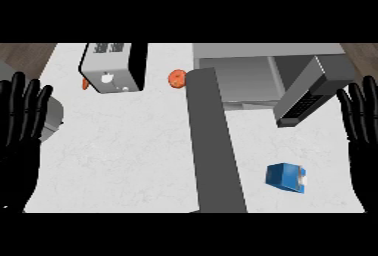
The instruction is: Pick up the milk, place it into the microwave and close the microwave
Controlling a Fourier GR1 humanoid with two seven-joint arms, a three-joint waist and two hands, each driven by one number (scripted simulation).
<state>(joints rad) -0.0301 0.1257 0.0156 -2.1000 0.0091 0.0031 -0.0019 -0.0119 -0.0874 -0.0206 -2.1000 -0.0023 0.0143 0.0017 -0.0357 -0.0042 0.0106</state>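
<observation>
1. On the white marble surface [133,160], our small blue milk carton [286,177] sits untouched, near our right hand [362,117].
2. Both hands rest open; the left hand [22,115] holds nothing.
3. The grey microwave [244,75] gapes, its door [306,95] open: picking, placing and closing remain.

Bare counter [125,150] left of the open microwave door [306,92] jutting beside the cavity [236,80], toaster [111,67] at back left, milk carton [286,176] on open counter right.

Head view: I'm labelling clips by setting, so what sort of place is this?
Most likely a kitchen counter: a white worktop carrying an open microwave, a toaster and a blue milk carton.
</observation>
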